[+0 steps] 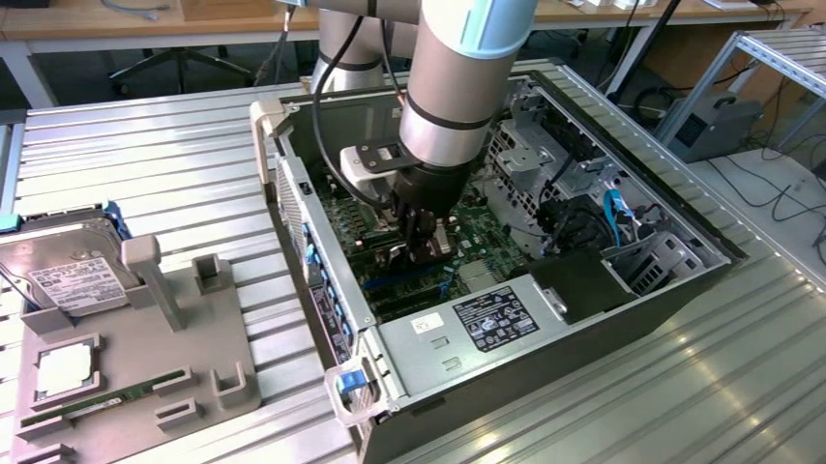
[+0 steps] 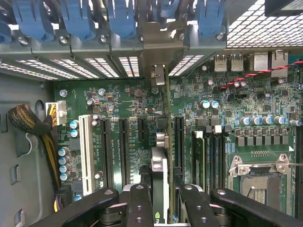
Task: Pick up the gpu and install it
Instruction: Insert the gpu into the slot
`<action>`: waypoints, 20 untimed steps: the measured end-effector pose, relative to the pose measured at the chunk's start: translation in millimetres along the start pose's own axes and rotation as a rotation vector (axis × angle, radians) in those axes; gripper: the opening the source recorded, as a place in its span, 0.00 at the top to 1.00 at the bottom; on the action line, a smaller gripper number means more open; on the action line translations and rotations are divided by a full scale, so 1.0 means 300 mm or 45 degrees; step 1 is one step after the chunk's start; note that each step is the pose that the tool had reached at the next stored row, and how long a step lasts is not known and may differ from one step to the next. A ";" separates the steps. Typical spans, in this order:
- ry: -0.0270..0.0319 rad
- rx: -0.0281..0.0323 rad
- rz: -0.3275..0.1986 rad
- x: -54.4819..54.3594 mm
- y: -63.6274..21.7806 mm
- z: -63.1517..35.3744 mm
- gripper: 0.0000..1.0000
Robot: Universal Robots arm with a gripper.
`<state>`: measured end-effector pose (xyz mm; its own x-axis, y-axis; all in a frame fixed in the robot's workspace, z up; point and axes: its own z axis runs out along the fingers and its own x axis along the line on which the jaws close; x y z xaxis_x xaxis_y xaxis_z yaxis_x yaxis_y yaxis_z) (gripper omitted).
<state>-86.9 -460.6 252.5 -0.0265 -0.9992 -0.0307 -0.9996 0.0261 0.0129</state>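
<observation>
Now, in the exterior view, the arm reaches straight down into a computer case that lies on its side, open face up, on the slatted metal desk. The claw sits low inside the case, over the green motherboard, and is closed on the gpu, which stands on edge between the fingers. A labelled power supply lies in the case corner nearest the camera. On the exterior view's left, well apart from the case, a grey holder rests on the desk. It carries a hard drive with a white label, a silver square chip and a slim RAM stick.

From the wrist view, the claw grips the gpu edge-on, with a dark finger pressed on each side of the card. The card runs away from the camera across the motherboard, and its silver bracket reaches the rear wall of the case beneath a row of blue latches. It lines up with the gap between the black expansion slots. A white slot lies further off on the same side as those, near a braided cable bundle. On the card's other side is the bare CPU socket. I cannot tell whether the card's lower edge is seated in a slot or held just above it.
</observation>
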 end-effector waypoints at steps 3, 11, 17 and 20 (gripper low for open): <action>0.0000 0.0000 0.000 0.000 0.000 0.000 0.73; -0.0001 0.0001 0.000 0.000 0.001 0.001 0.73; 0.0002 0.0000 0.000 0.000 0.006 0.002 0.73; 0.0000 0.0000 0.000 0.000 0.007 0.002 0.73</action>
<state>-88.9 -460.6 251.9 -0.0264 -0.9992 -0.0307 -0.9996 0.0260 0.0129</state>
